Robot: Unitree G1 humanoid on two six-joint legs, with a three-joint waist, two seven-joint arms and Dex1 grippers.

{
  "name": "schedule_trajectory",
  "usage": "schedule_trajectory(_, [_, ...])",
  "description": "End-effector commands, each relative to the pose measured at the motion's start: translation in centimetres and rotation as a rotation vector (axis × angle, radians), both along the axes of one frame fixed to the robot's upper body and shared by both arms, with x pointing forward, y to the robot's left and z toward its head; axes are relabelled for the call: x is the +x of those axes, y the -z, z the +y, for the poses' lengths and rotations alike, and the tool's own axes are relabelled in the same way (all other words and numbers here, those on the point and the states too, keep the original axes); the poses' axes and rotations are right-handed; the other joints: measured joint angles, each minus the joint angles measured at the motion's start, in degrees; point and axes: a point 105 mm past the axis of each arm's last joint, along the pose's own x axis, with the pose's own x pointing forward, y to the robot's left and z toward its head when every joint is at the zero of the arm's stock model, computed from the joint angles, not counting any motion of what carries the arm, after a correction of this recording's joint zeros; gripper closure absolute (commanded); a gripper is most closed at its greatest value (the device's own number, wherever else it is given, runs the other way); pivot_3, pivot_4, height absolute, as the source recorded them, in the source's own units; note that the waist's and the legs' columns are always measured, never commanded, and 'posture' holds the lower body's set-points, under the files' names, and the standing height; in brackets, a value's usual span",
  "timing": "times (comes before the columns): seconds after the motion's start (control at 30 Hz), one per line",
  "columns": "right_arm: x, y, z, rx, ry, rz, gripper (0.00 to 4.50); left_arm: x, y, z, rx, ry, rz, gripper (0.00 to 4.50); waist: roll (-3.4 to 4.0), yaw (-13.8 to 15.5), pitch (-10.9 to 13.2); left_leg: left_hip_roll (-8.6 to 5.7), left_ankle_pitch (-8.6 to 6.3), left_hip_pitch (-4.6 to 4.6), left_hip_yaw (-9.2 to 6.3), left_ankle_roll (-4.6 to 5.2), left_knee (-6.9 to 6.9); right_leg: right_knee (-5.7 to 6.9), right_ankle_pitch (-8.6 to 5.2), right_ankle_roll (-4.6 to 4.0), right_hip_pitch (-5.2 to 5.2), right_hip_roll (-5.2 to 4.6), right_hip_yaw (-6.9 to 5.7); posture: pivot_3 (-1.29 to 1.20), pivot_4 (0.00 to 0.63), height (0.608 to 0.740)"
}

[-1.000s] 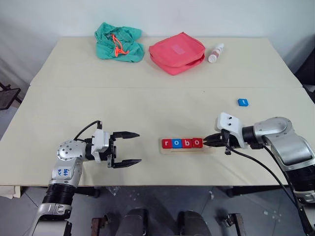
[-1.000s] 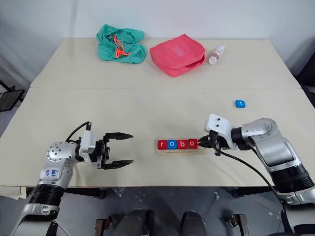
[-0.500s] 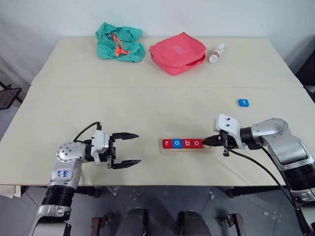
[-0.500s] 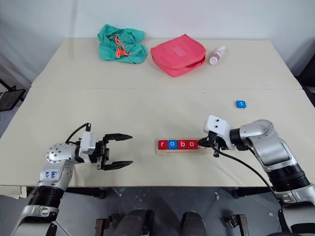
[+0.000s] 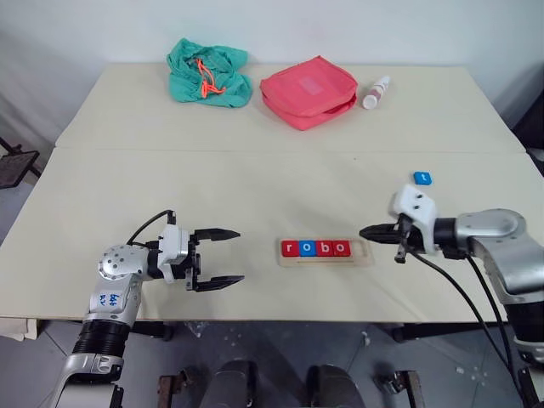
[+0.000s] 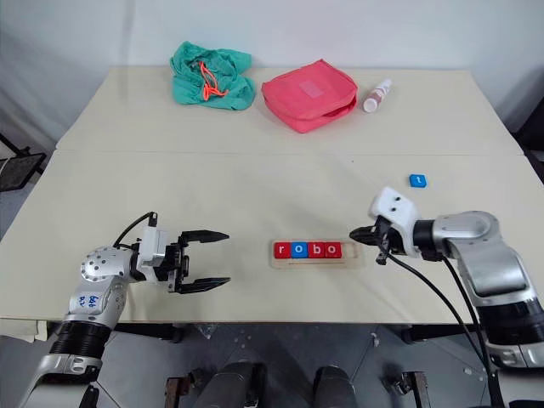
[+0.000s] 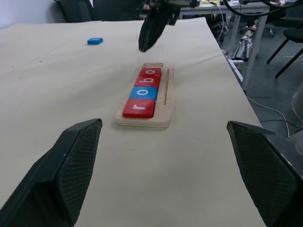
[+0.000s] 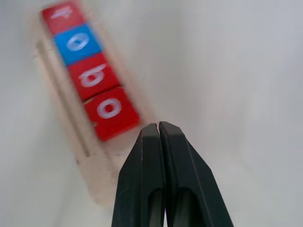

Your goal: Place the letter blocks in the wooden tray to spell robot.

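Left eye view, four blocks [image 5: 315, 248] in tray [image 5: 365, 256], one loose [image 5: 422, 178]

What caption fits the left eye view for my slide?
Four letter blocks spell "robo" in the wooden tray; the blue t block waits beyond the shut right tool.

Both arms are silver-grey metal with black ribbed forearm sections and black cables — the left gripper [image 5: 223, 257] and right gripper [image 5: 367, 231] carry black tapered fingers on white wrist housings.
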Motion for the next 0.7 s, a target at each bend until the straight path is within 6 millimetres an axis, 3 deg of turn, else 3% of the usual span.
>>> schedule_trajectory(0.03, [-0.6,-2.1,-2.5,0.127,0.154,-0.142,4.43,0.1,-0.4,0.1,-0.007,-0.001,-0.024,0.00,-0.01,0.3,0.0,0.01,0.00,0.00,0.00,0.00,0.00,0.00,0.00,0.00,0.00,0.00,0.00,0.00,0.150,0.740])
schedule_trajectory(0.17, [-1.6,-1.0,-5.6,0.169,0.327,-0.206,4.43,0.4,-0.4,0.0,-0.007,0.002,-0.021,0.00,-0.01,1.1,0.0,-0.03,0.00,0.01,-0.01,0.00,0.00,0.02,0.00,0.00,0.03,0.00,0.00,0.00,0.150,0.740])
schedule_trajectory(0.27, [-1.9,-0.7,-7.0,0.224,0.445,-0.244,3.87,0.6,-0.4,0.0,-0.007,0.004,-0.020,0.00,0.00,0.9,0.0,-0.02,0.00,0.02,0.12,0.00,0.02,-0.01,0.00,0.00,0.01,-0.01,0.07,0.00,0.150,0.740])
schedule_trajectory(0.47, [-2.1,0.6,-10.0,0.309,0.711,-0.304,1.83,0.7,-0.4,-0.1,-0.007,0.019,-0.017,0.00,0.01,0.8,0.0,0.03,0.01,0.11,0.16,0.00,-0.06,0.02,0.00,0.00,0.01,0.03,0.12,0.00,0.150,0.740])
schedule_trajectory(0.63, [-1.7,1.0,-9.9,0.331,0.752,-0.307,0.08,0.5,-0.4,-0.1,-0.007,0.027,-0.016,0.00,0.02,0.7,0.0,0.01,0.01,0.10,0.18,0.00,-0.05,0.04,0.00,0.00,-0.01,0.02,0.16,0.00,0.150,0.740])
schedule_trajectory(0.7, [-1.5,0.9,-9.8,0.337,0.756,-0.306,0.03,0.4,-0.4,-0.1,-0.006,0.029,-0.015,0.00,0.02,0.8,0.0,0.01,0.01,0.10,0.17,0.00,-0.05,0.04,0.00,0.00,-0.01,0.03,0.16,0.00,0.150,0.740])
